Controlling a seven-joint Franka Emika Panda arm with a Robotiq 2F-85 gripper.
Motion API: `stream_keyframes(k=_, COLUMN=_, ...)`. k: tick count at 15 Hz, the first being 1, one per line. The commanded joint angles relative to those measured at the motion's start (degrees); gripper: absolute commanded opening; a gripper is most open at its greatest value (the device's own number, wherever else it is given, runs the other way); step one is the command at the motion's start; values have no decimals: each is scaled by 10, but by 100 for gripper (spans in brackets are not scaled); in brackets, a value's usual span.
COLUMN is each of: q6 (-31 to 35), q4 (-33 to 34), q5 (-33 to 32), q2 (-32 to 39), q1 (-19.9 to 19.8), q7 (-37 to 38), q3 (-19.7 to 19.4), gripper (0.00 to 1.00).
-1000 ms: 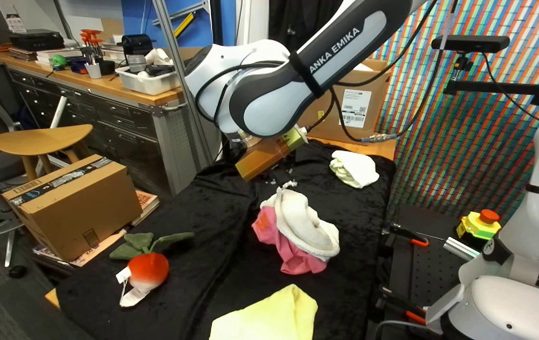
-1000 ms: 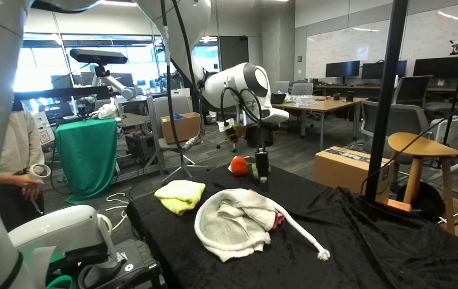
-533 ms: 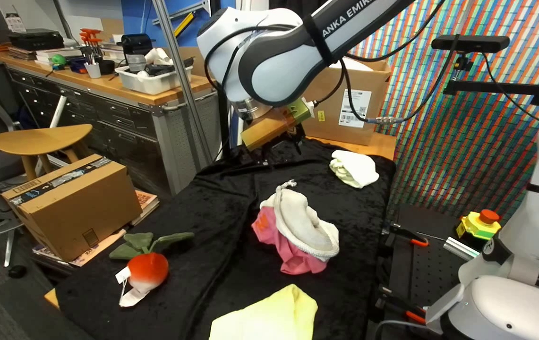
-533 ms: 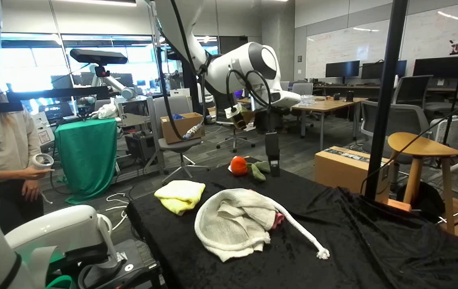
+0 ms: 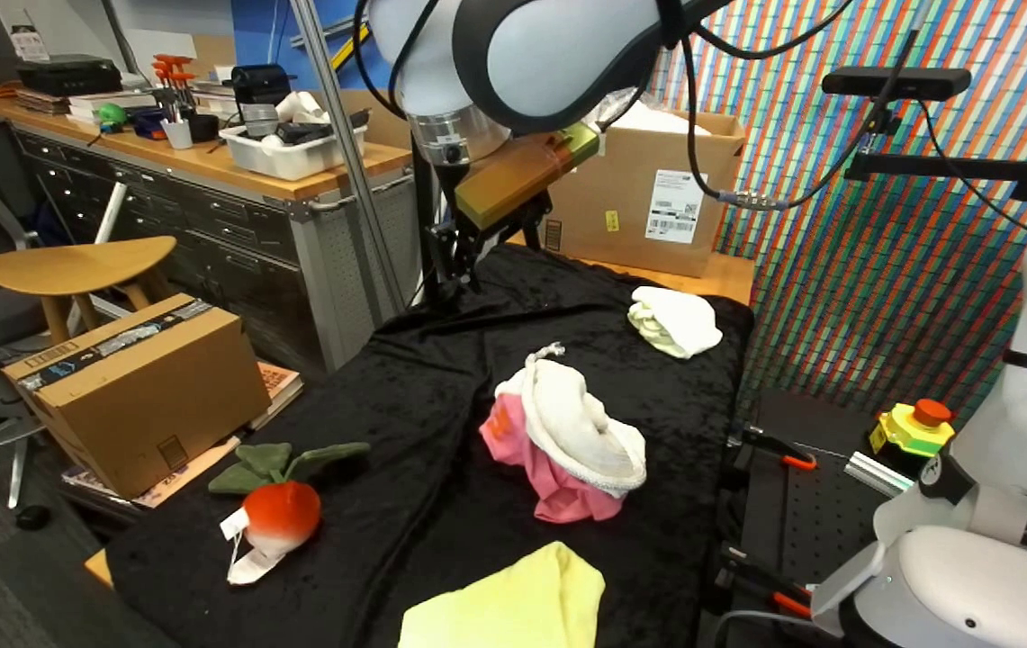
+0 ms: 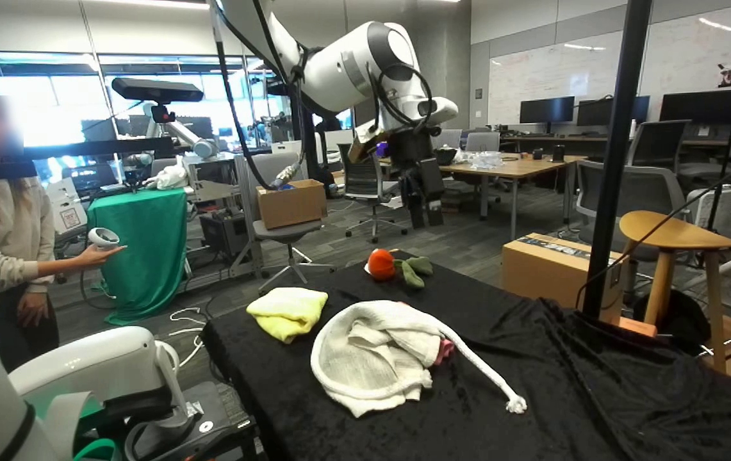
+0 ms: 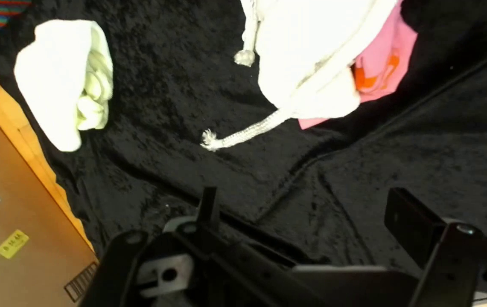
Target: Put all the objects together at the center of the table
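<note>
In an exterior view, one black cover (image 5: 405, 387) carries one white corded cloth (image 5: 572, 409), at the middle, lying partly over one pink cloth (image 5: 558, 490); the white corded cloth's long axis runs from far left to near right, one cord end (image 5: 550, 351) pointing far. One pale folded cloth (image 5: 675, 319) lies at far right, one yellow cloth (image 5: 513, 603) at the near side, and one plush vegetable (image 5: 283, 513) at left, its green leaves (image 5: 324, 457) pointing far. One gripper (image 7: 305, 211) hangs above the far part; the wrist view shows its two fingers (image 7: 414, 226) well apart.
</note>
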Motion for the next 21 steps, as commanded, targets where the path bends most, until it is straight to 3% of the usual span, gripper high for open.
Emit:
stream_keyframes(k=1, q6=6, q4=28, q5=-2, q2=-4, q1=13, q7=-81, q3=23, gripper=100)
stream_keyframes(k=11, q6=22, q4=102, q5=0, q2=58, q1=70, q7=-245, q3=70, gripper=100)
stream_keyframes(k=17, q6=19, q4=149, q5=-13, q2=116, q1=116, q7=-271, q3=75, gripper=100)
stream_keyframes(k=21, q6=37, q4=172, q5=-22, q2=145, q1=147, q7=-243, q3=69, gripper=100)
